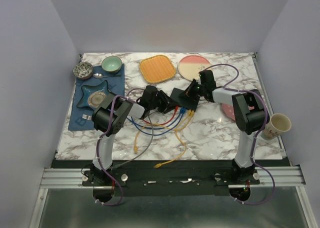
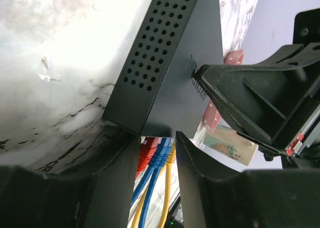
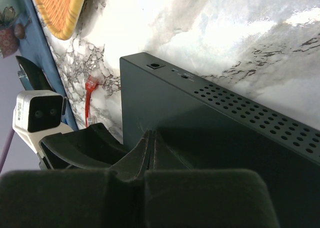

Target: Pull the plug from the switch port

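Observation:
The switch (image 1: 181, 98), a flat black box, lies mid-table; its vented side shows in the left wrist view (image 2: 170, 63) and the right wrist view (image 3: 210, 138). Red (image 2: 147, 153), blue (image 2: 161, 153) and yellow (image 2: 171, 155) plugs sit side by side in its front edge. My left gripper (image 2: 157, 158) is open, its fingertips at the red plug just in front of the sockets. My right gripper (image 3: 152, 137) is shut and empty, tips pressed on the switch's top; it also shows in the left wrist view (image 2: 250, 103).
An orange square plate (image 1: 157, 69) and a pink plate (image 1: 194, 66) lie behind the switch. A blue mat (image 1: 82, 105) with bowls lies at the left. A paper cup (image 1: 277, 125) stands at the right edge. Loose cables (image 1: 150, 133) trail toward the near edge.

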